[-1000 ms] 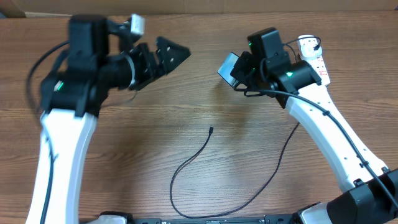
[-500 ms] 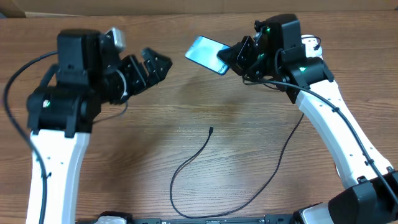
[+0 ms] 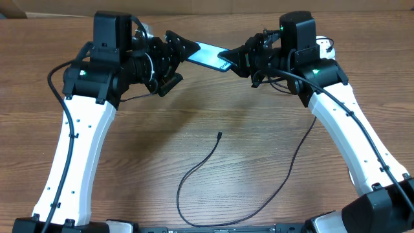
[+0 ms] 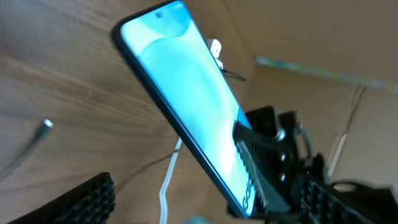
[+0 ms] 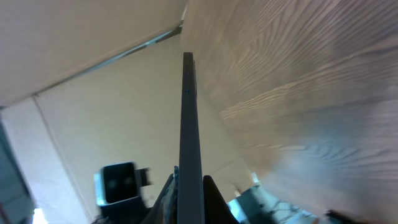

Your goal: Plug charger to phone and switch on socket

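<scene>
Teal-lit and lifted clear of the wooden table (image 3: 129, 149), the phone (image 3: 208, 55) now bridges the gap between the two arms. The right gripper (image 3: 231, 59) is clamped on one end, the same grip it had a second ago, when it held the phone close in near the socket (image 3: 326, 57). What has changed most is the right gripper's position. The left gripper (image 3: 184, 63) was already near the middle and has come down a little to the phone's free end. In the left wrist view its fingers (image 4: 90, 199) stand apart on either side of the phone (image 4: 186, 106), and neither pad can be seen touching. This looks like a handover or a two-handed steadying (my judgement only). The charger (image 3: 194, 171) lies loose on the table, with its connector tip (image 3: 220, 134) well apart from the phone. The plugging in and the socket's switch are both still to do.
</scene>
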`<control>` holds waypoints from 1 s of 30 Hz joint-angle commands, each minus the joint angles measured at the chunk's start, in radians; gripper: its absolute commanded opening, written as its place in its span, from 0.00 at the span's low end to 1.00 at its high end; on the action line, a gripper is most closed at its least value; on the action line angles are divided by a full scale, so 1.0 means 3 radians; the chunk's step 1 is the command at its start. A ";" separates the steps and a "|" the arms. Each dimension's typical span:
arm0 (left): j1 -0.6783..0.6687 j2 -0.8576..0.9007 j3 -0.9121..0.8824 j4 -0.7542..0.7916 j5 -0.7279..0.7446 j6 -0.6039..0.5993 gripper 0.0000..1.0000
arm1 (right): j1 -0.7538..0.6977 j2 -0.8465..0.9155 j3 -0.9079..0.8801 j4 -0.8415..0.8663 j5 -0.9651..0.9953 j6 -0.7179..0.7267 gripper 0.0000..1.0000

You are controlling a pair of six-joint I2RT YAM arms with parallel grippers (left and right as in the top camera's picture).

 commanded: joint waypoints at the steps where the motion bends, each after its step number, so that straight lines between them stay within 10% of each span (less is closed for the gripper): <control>1: -0.0010 0.0017 0.0013 0.0029 0.0081 -0.0810 0.81 | -0.0013 -0.0074 0.0145 0.0158 -0.0149 0.0525 0.04; 30: -0.0032 0.0023 0.0014 0.0472 0.0045 -0.1551 0.59 | 0.0205 -0.0074 0.0144 0.0591 -0.0425 0.0921 0.04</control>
